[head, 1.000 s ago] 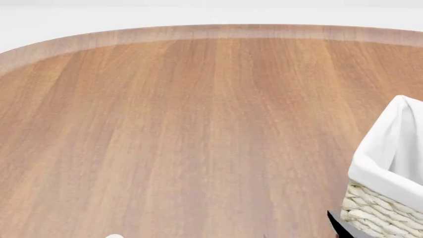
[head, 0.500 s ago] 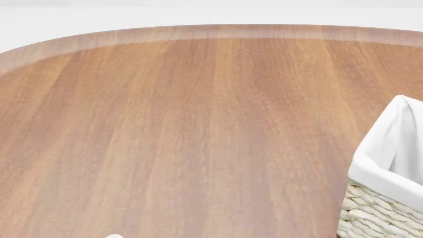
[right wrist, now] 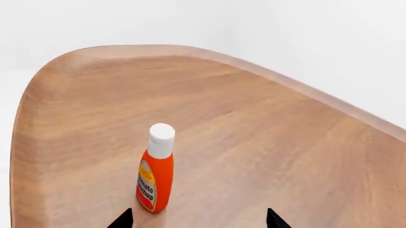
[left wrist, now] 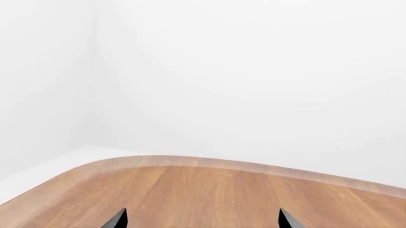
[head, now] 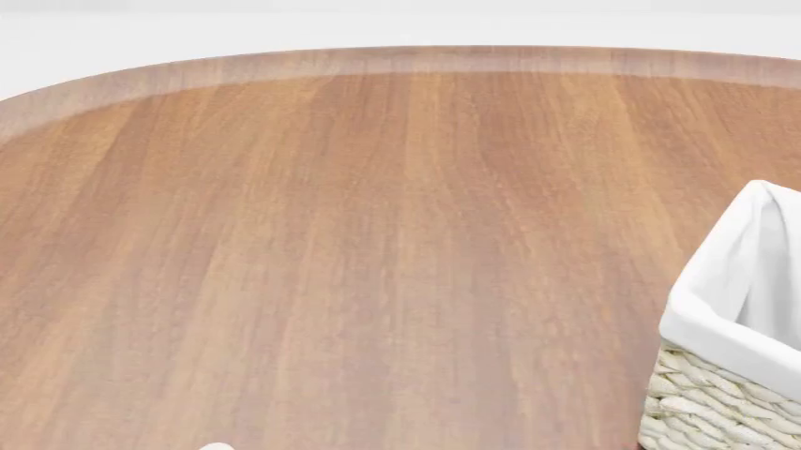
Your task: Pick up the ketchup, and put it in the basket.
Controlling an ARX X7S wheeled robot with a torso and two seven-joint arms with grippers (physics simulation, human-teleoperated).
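Note:
The ketchup (right wrist: 155, 173) is an orange-red bottle with a white cap, standing upright on the wooden table (right wrist: 266, 142) in the right wrist view. My right gripper (right wrist: 198, 221) is open and empty. Only its two dark fingertips (right wrist: 123, 219) show, with the bottle just ahead of them, close to one tip and touching neither. My left gripper (left wrist: 201, 221) is open and empty over bare table, facing the table's far edge. The basket (head: 738, 375), cream wicker with a white liner, stands at the right edge of the head view. Neither gripper shows in the head view.
The round wooden table (head: 375, 234) fills the head view, with its curved far edge (head: 400, 61) at the back. A small white sliver (head: 213, 447) shows at the bottom edge of the head view; I cannot tell what it is. White walls lie beyond the table.
A dark part seen one second ago by the basket's lower left corner in the head view has left the view. Nothing else has moved.

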